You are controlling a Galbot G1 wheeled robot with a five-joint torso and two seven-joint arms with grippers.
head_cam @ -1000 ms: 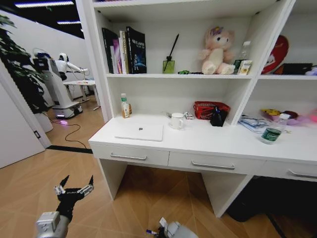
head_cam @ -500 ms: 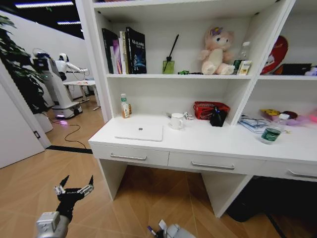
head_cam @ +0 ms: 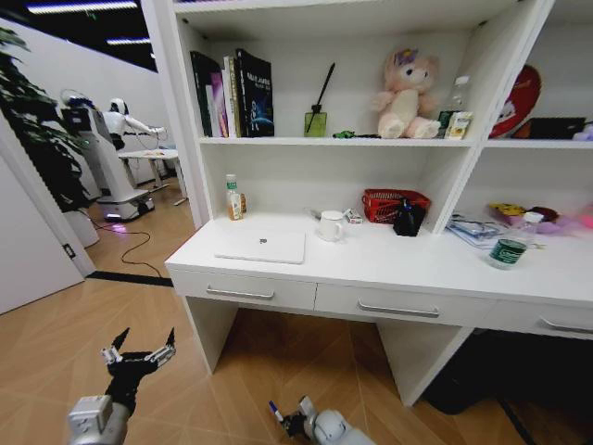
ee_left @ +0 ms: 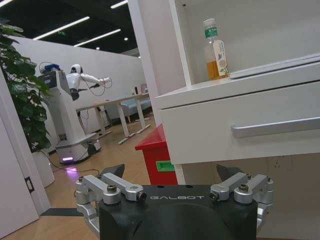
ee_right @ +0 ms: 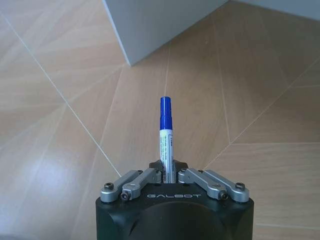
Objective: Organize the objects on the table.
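Note:
Low over the wooden floor in front of the white table [head_cam: 417,269], my right gripper [head_cam: 290,424] is shut on a slim pen [head_cam: 275,410]. The right wrist view shows that pen [ee_right: 166,134], white with a blue cap, sticking straight out of the right gripper [ee_right: 169,173]. My left gripper [head_cam: 139,356] hangs open at the lower left with nothing in it; its fingers [ee_left: 107,186] stand wide apart. On the table lie a thin white laptop [head_cam: 261,247] and a clear bottle with a green label [head_cam: 508,247].
A white mug [head_cam: 331,225], a red basket [head_cam: 394,204], a black pouch [head_cam: 408,220] and an orange-drink bottle [head_cam: 234,198] also stand on the table. Shelves above hold books and a pink teddy bear [head_cam: 406,95]. Another robot [head_cam: 97,148] stands far left.
My right gripper has risen a little into the head view, and the pen's blue tip now sits higher and further left. The left arm has not moved.

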